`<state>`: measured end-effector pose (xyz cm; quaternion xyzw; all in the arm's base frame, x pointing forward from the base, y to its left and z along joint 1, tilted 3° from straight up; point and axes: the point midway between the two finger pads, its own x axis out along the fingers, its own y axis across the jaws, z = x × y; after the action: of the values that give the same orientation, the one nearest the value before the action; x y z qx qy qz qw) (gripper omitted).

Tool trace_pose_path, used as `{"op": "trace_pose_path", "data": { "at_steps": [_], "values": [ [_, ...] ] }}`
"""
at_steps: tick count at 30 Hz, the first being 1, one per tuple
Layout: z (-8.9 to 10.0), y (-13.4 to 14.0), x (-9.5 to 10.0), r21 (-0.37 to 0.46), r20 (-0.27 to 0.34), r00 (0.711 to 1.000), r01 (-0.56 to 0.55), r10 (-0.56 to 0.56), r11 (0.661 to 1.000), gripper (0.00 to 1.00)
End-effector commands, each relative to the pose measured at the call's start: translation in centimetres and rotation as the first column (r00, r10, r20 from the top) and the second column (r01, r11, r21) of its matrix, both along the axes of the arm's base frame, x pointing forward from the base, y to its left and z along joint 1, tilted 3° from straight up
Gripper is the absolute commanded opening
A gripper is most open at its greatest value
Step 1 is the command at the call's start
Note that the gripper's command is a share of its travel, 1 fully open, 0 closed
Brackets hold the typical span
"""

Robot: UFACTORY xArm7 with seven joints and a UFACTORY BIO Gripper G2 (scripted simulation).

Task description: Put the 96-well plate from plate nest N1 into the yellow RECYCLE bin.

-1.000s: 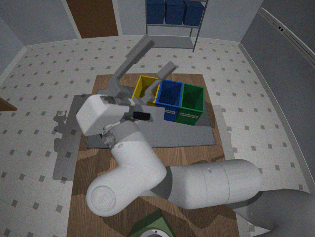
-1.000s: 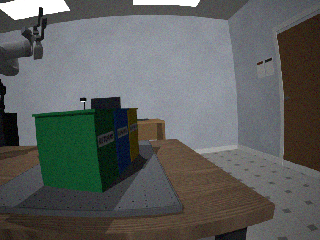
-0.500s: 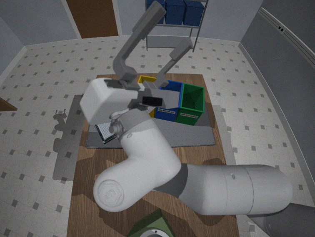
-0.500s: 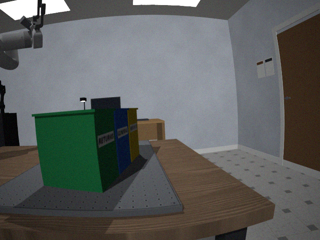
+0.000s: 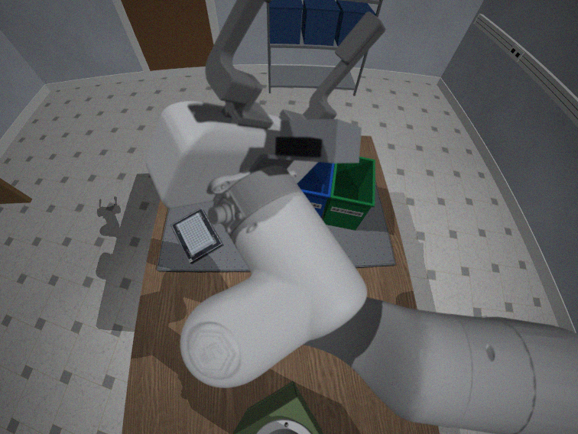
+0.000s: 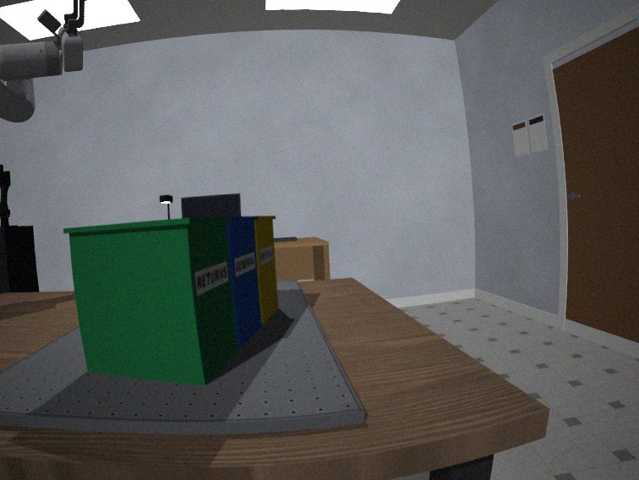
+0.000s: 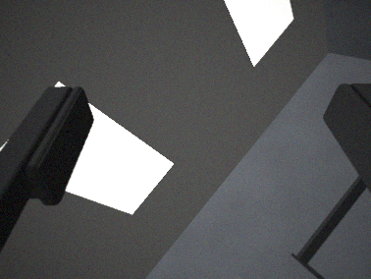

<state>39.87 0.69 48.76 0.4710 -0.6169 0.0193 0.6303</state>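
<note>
Top view: the plate [image 5: 196, 234] was not yet gripped; the empty gripper [image 5: 316, 10] [image 6: 75, 7] [image 7: 208, 98], jaws parted, needed to be turned down and lowered.

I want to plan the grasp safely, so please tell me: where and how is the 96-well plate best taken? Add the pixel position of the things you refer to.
Probably grip the two long side edges of the 96-well plate [image 5: 196, 234], coming from above: it lies flat, and its width between these edges is the narrower one.
</note>
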Motion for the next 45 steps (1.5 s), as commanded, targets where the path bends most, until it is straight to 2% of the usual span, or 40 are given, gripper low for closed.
{"op": "trace_pose_path", "data": {
  "at_steps": [1, 4, 7, 9, 11, 14, 17, 19, 21, 25, 26, 28, 31, 33, 36, 39, 42, 45],
  "values": [
    [2.5, -0.1, -0.4, -0.077, 0.034, 0.999, 0.024, -0.022, 0.997, 0.37],
    [3.0, -0.1, -0.5, -0.076, 0.034, 0.999, 0.024, -0.022, 0.997, 0.37],
    [4.4, 0.3, -0.8, -0.161, 0.058, 0.997, 0.05, -0.041, 0.986, 0.37],
    [5.2, 0.4, -0.9, -0.161, 0.058, 0.997, 0.05, -0.041, 0.986, 0.37],
    [5.2, 0.4, -0.9, -0.161, 0.058, 0.997, 0.05, -0.041, 0.986, 0.37],
    [6.5, 1.2, -1.1, -0.247, 0.072, 0.996, 0.074, -0.058, 0.966, 0.37],
    [6.9, 1.4, -1.1, -0.247, 0.072, 0.996, 0.074, -0.058, 0.966, 0.37],
    [7.5, 2.1, -1.1, -0.31, 0.074, 0.995, 0.088, -0.068, 0.947, 0.37],
    [7.5, 2.1, -1.1, -0.31, 0.074, 0.995, 0.088, -0.068, 0.947, 0.37],
    [8.4, 3.9, -0.8, -0.422, 0.065, 0.994, 0.108, -0.089, 0.9, 0.37],
    [8.5, 4.2, -0.7, -0.422, 0.065, 0.994, 0.108, -0.089, 0.9, 0.37],
    [8.5, 4.2, -0.7, -0.422, 0.065, 0.994, 0.108, -0.089, 0.9, 0.37],
    [8.5, 5.6, -0.1, -0.505, 0.045, 0.993, 0.114, -0.106, 0.855, 0.37],
    [8.5, 5.8, 0.0, -0.505, 0.045, 0.993, 0.114, -0.106, 0.855, 0.37],
    [7.9, 7.0, 0.7, -0.583, 0.014, 0.992, 0.111, -0.127, 0.805, 0.37],
    [7.8, 7.4, 1.0, -0.584, 0.014, 0.992, 0.111, -0.127, 0.804, 0.37],
    [7.0, 8.3, 1.8, -0.653, -0.026, 0.988, 0.098, -0.151, 0.751, 0.37],
    [6.4, 9.0, 2.4, -0.656, -0.028, 0.988, 0.097, -0.153, 0.748, 0.37]
  ]
}}
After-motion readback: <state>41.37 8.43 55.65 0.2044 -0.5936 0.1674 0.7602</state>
